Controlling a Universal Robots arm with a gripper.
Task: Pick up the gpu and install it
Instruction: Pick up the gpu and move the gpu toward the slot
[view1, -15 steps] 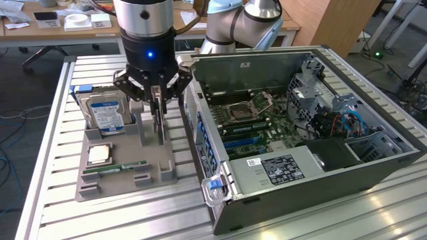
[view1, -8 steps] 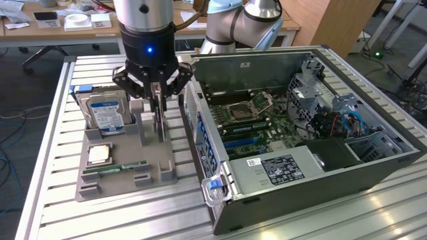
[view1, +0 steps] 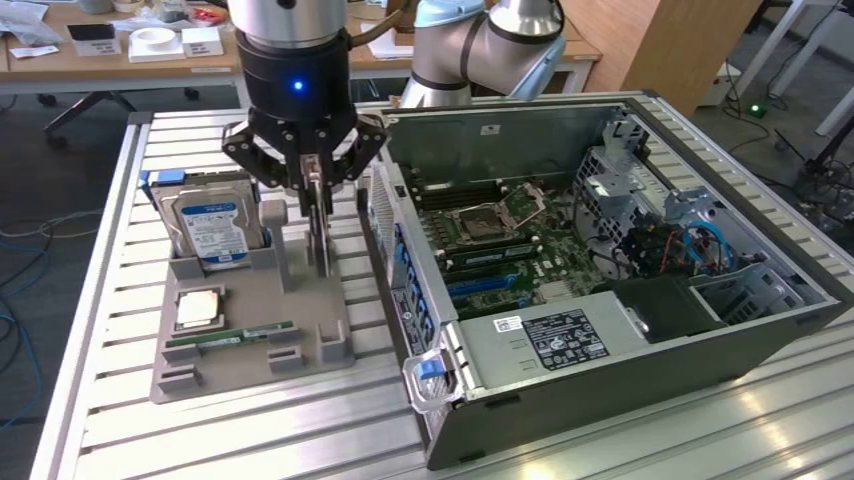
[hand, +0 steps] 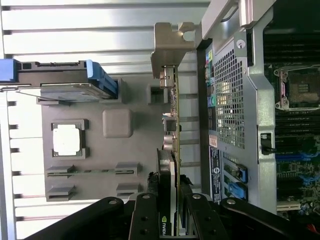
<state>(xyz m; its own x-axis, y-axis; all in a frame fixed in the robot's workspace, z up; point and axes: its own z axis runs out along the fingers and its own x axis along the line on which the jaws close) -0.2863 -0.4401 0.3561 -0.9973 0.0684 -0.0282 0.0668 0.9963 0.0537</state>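
Observation:
The gpu (view1: 320, 238) stands on edge, upright, over the grey parts holder (view1: 247, 372), just beside the open computer case (view1: 607, 340). My gripper (view1: 312, 195) comes straight down on the card's top edge, and its black fingers are shut on it. In the wrist view the gpu (hand: 172, 107) runs away from my gripper (hand: 167, 220) as a thin green board ending in a silver metal bracket (hand: 170, 45). Whether the card's lower edge has left the holder's slot I cannot tell. The motherboard (view1: 514, 240) lies exposed inside the case.
On the grey holder (hand: 100, 150) sit a hard drive with a blue-white label (view1: 214, 225), a CPU (view1: 198, 308) and a narrow RAM stick (view1: 234, 338). The case's perforated rear wall (hand: 230, 95) stands close beside the card. Everything rests on a slatted aluminium table (view1: 200, 440).

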